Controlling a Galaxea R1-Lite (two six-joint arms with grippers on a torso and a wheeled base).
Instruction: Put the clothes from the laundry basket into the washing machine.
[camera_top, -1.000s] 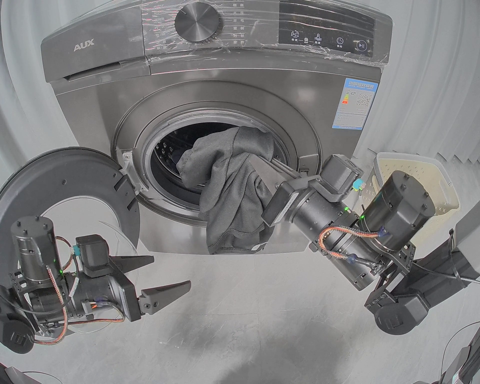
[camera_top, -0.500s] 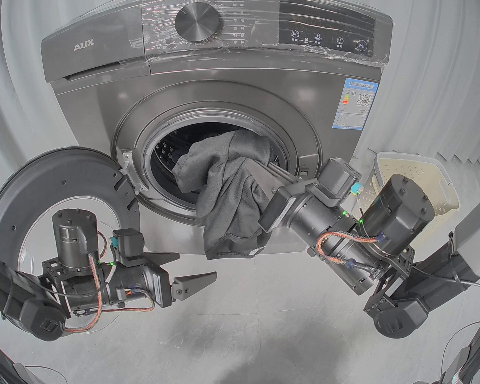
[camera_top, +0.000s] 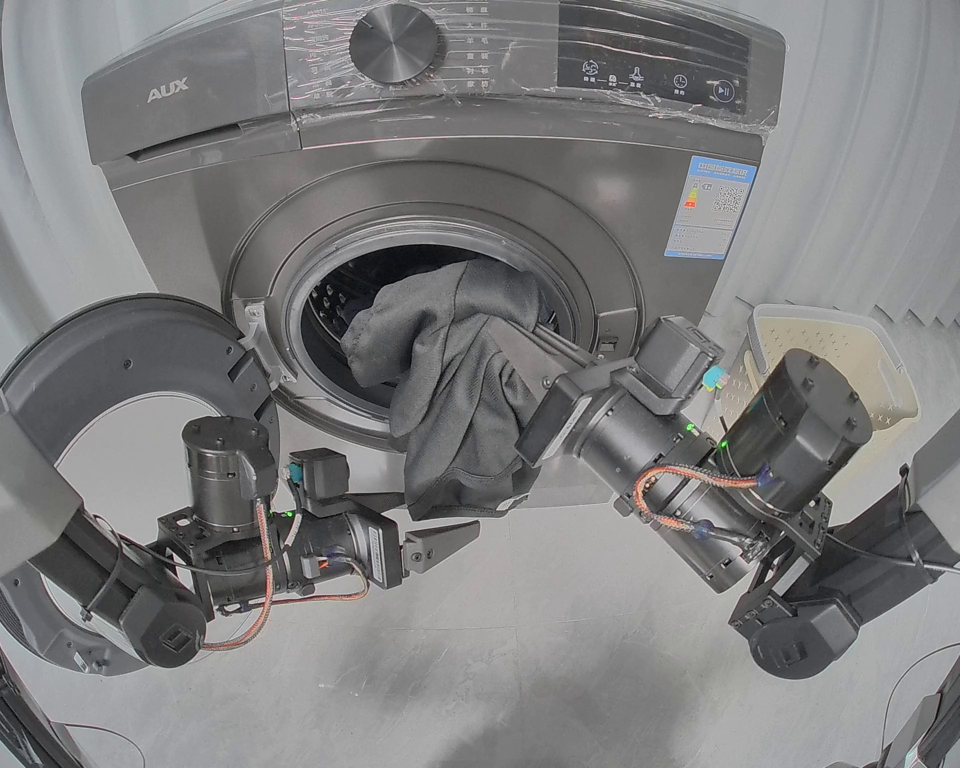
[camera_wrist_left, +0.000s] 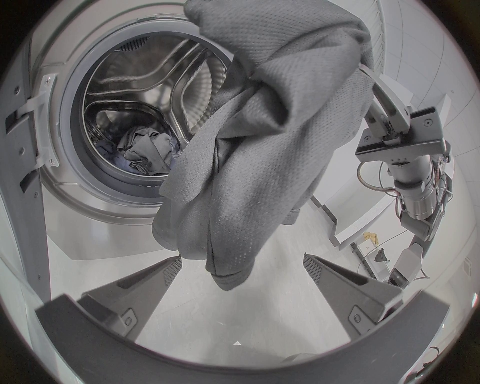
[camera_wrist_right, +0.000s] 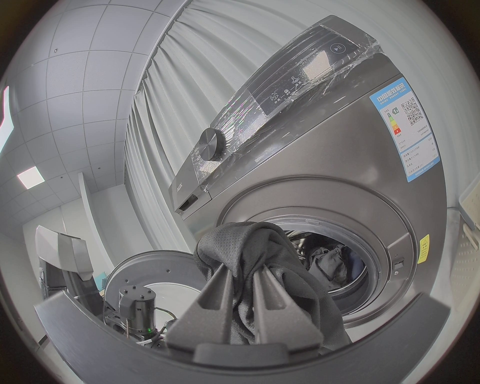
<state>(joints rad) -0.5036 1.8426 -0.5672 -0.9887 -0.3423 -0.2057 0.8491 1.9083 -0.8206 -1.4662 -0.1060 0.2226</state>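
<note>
A dark grey mesh garment (camera_top: 450, 390) hangs across the mouth of the washing machine (camera_top: 430, 190). Its upper part hangs from my right gripper and its lower end dangles in front of the machine. My right gripper (camera_wrist_right: 243, 295) is shut on the garment (camera_wrist_right: 260, 250) at the drum opening. My left gripper (camera_top: 430, 522) is open just below and left of the hanging lower end (camera_wrist_left: 235, 210), not touching it. Other clothes (camera_wrist_left: 145, 150) lie inside the drum. The cream laundry basket (camera_top: 870, 350) stands to the right of the machine.
The round machine door (camera_top: 110, 350) stands swung open at the left, behind my left arm. Pale bare floor (camera_top: 520, 640) stretches in front of the machine. Curtains (camera_top: 870, 150) hang behind and beside it.
My left arm has swung right and forward, bringing its open gripper under the garment's hanging end. The right gripper nudged the garment slightly left at the drum mouth.
</note>
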